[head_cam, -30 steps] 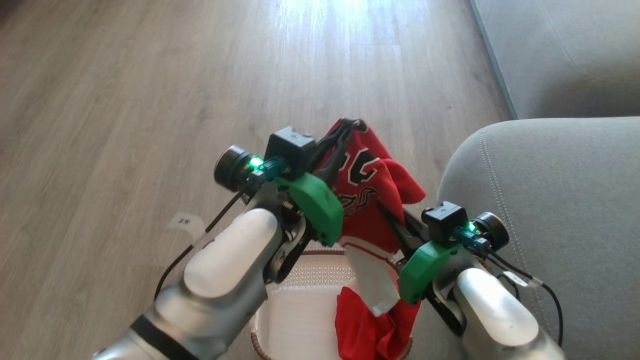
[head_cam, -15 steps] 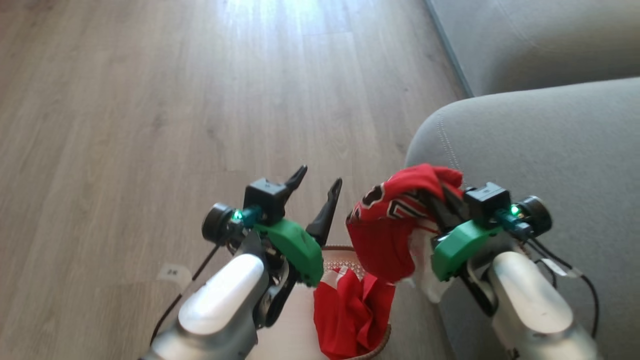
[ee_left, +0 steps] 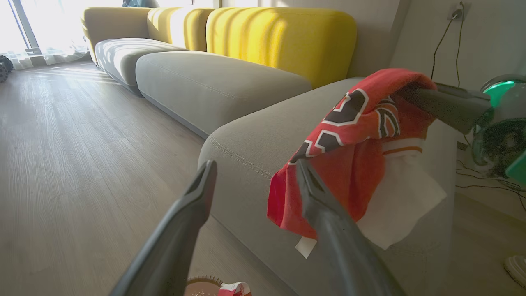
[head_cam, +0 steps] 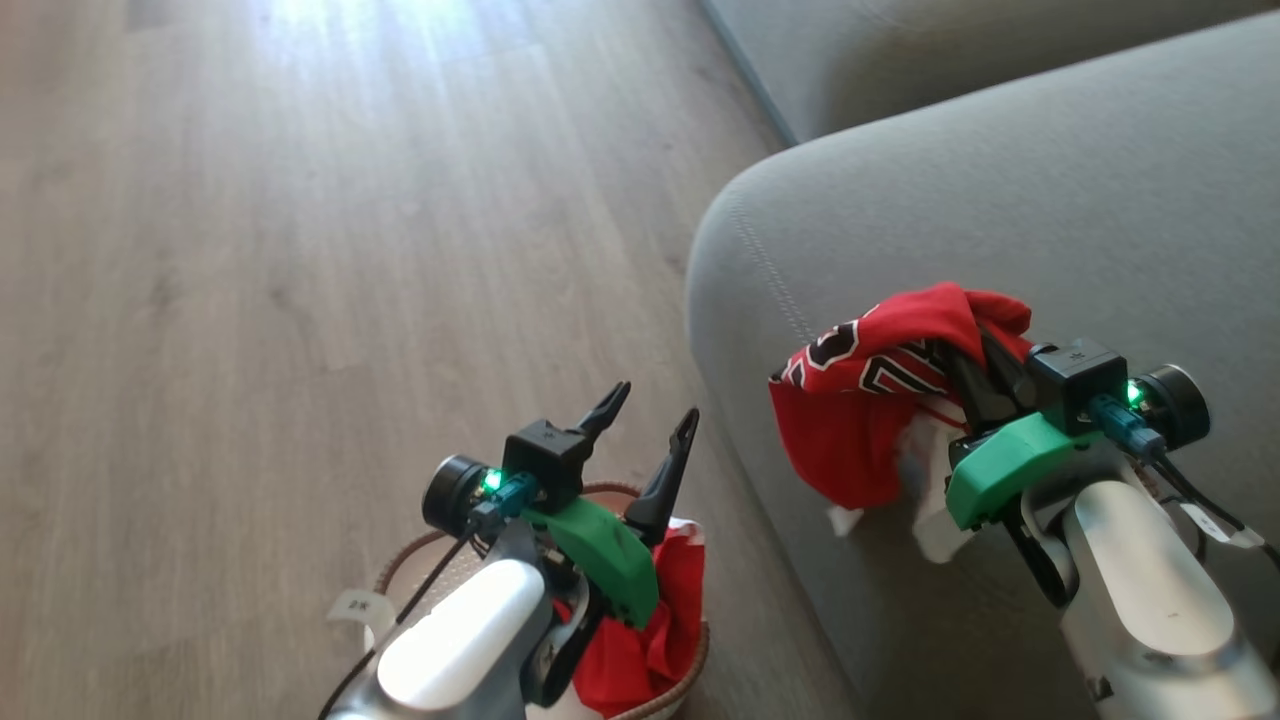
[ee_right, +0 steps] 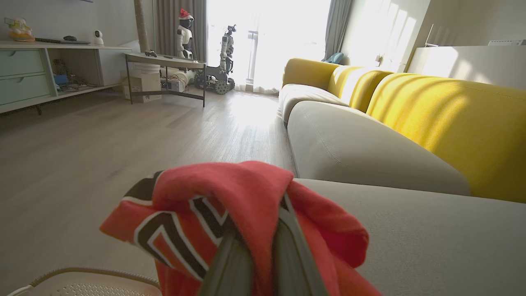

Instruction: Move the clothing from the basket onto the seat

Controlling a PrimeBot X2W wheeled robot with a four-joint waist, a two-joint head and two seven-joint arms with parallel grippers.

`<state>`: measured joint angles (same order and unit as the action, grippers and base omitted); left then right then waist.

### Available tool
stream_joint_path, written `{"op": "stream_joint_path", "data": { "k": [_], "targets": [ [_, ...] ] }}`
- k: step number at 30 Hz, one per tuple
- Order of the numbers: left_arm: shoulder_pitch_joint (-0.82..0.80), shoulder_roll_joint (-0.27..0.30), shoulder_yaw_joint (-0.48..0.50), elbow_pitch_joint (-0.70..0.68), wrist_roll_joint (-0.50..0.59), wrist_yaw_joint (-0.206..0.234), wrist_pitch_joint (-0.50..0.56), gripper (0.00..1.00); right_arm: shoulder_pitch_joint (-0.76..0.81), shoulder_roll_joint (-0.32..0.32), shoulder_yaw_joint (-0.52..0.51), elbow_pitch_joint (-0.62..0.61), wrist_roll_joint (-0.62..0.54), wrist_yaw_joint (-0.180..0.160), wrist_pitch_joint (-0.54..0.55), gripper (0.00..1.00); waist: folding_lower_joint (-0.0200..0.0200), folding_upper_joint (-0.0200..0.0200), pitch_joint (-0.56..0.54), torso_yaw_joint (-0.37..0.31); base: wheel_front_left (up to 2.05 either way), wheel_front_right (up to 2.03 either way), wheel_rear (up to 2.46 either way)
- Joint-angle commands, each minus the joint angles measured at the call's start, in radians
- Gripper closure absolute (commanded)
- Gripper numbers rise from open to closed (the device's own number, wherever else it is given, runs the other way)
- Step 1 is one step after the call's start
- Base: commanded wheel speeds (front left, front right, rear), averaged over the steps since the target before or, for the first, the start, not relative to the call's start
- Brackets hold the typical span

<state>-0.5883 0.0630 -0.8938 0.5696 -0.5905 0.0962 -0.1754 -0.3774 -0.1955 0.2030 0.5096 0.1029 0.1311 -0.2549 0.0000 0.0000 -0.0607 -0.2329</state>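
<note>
Right now, your biggest landmark is the grey seat [head_cam: 1000, 200], taking up the R side of the head view above the wood floor [head_cam: 250, 250]. Over its rounded front edge hangs the red jersey [head_cam: 860, 410], bunched up, black-and-white lettering showing, white trim drooping underneath. You can't tell whether it touches the seat fabric. Your right gripper [head_cam: 972, 372] has its jaws pressed together on the jersey's top fold; in the R wrist view the cloth wraps over & around both fingers [ee_right: 228, 267]. The basket [head_cam: 402, 562] sits on the floor just beside the seat's front, low in the head view, w/ a second red garment [head_cam: 640, 650] heaped against its seat-side rim. Your left gripper [head_cam: 655, 402] hovers above the basket, jaws spread wide, nothing btwn them. The jersey is off to its R, apart from both of its fingers.
</note>
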Motion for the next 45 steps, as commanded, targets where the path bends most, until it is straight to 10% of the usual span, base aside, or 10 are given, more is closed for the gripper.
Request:
{"op": "stream_joint_path", "data": {
  "k": [1, 18, 33, 45],
  "targets": [
    [-0.016, 0.007, 0.024, -0.019, 0.001, 0.001, -0.013, 0.00, -0.024, -0.005, 0.011, -0.042, -0.008, 0.000, -0.006, 1.00, 0.0000, 0.0000, 0.012, -0.041, 0.00, 0.00, 0.00],
    [-0.037, -0.009, -0.008, 0.005, 0.004, 0.010, -0.063, 0.00, -0.076, 0.008, 0.005, -0.051, 0.006, 0.000, 0.018, 1.00, 0.0000, 0.0000, 0.079, -0.122, 0.00, 0.00, 0.00],
    [-0.133, 0.025, -0.001, -0.087, 0.057, 0.049, -0.065, 0.00, -0.570, -0.079, -0.089, 0.167, 0.003, 0.000, 0.023, 1.00, 0.0000, 0.0000, 0.288, 0.019, 0.00, 0.00, 0.00],
    [-0.235, 0.077, -0.024, -0.245, 0.138, 0.090, -0.010, 0.00, -0.862, -0.207, -0.324, 0.343, -0.217, 0.000, 0.005, 1.00, 0.0000, 0.0000, 0.511, 0.153, 0.00, 0.00, 0.00]
  ]
}}
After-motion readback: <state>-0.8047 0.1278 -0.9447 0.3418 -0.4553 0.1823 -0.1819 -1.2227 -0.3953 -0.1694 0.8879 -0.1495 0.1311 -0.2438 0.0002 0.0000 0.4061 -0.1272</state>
